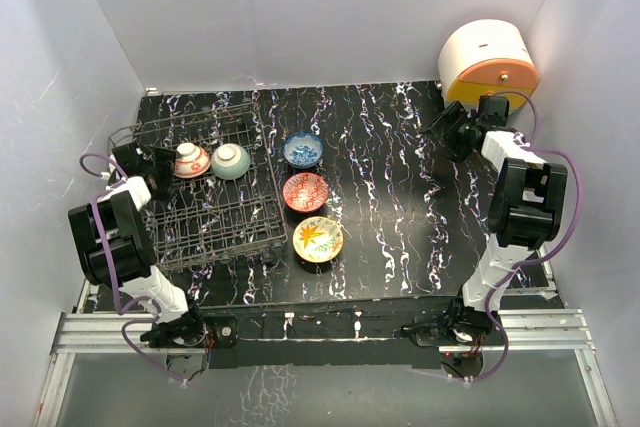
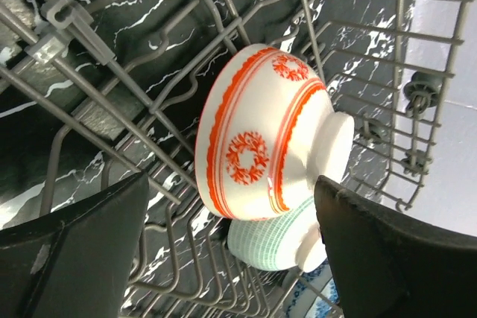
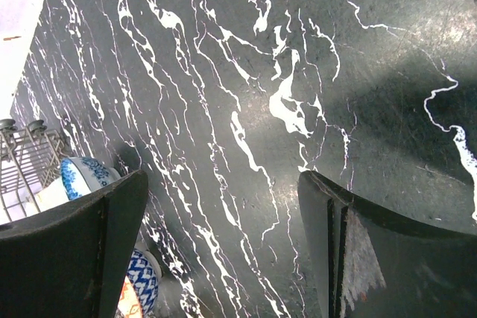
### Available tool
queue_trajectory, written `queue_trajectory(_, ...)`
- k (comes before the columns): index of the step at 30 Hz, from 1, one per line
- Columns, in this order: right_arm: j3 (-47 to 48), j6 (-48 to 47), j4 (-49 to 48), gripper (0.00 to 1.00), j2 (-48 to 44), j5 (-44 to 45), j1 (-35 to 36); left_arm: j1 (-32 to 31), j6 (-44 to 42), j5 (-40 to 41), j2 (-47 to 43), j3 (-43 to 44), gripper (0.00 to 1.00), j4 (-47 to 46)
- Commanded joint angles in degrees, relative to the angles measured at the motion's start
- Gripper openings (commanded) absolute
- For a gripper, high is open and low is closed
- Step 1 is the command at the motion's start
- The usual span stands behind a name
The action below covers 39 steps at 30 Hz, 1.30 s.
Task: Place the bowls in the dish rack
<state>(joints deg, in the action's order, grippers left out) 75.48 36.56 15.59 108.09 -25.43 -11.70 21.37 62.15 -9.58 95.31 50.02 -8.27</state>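
Note:
The dark wire dish rack [image 1: 215, 215] sits at the left. In it lie two bowls on their sides: the red-orange patterned one [image 1: 191, 159] and the pale teal one [image 1: 230, 160]. On the table to its right stand the blue-white bowl [image 1: 302, 150], the red bowl [image 1: 306, 191] and the yellow leaf bowl [image 1: 318, 238]. My left gripper [image 1: 160, 169] is open and empty, just left of the red-orange bowl [image 2: 261, 139], with the teal bowl [image 2: 272, 243] to the right of it. My right gripper [image 1: 448, 129] is open and empty over bare table at the back right, also in the right wrist view [image 3: 223, 251].
A round white and orange container [image 1: 487, 64] stands at the back right corner, close behind the right gripper. White walls enclose the black marbled table [image 1: 400, 207]. The right wrist view shows the blue-white bowl [image 3: 82, 176] and the rack corner [image 3: 22, 154] far off.

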Motion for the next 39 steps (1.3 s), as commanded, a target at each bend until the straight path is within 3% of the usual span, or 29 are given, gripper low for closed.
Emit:
queue_trajectory(1,-0.2,0.1,-3.2,0.84,-2.4,-0.6,-0.3,0.0,-6.1,3.4,-3.9,3.0,0.92,13.7)
queue_trajectory(3,-0.1,0.2,-3.3,0.84,-2.5,-0.6,-0.3,0.0,-7.0,5.1,-5.3,3.1,0.97,16.0)
queue_trajectory(9,-0.2,0.3,-3.4,0.84,-3.0,-0.8,-0.3,0.5,-9.2,7.6,-8.1,3.9,0.97,19.5)
queue_trajectory(14,-0.9,0.8,-3.8,0.84,-3.4,-1.0,-0.3,-1.7,-11.7,6.7,-7.7,10.1,0.97,18.7)
queue_trajectory(24,-0.9,1.3,-3.9,0.84,-3.8,-0.5,-0.2,-28.0,-29.1,19.2,0.7,35.6,0.97,23.3)
queue_trajectory(32,-0.4,1.8,-3.6,0.84,-3.0,0.0,-0.3,-45.1,-51.6,7.2,17.8,53.6,0.97,29.8)
queue_trajectory(39,0.1,2.1,-3.6,0.84,-2.1,0.4,-0.3,-53.3,-58.3,9.2,23.2,55.0,0.91,29.5)
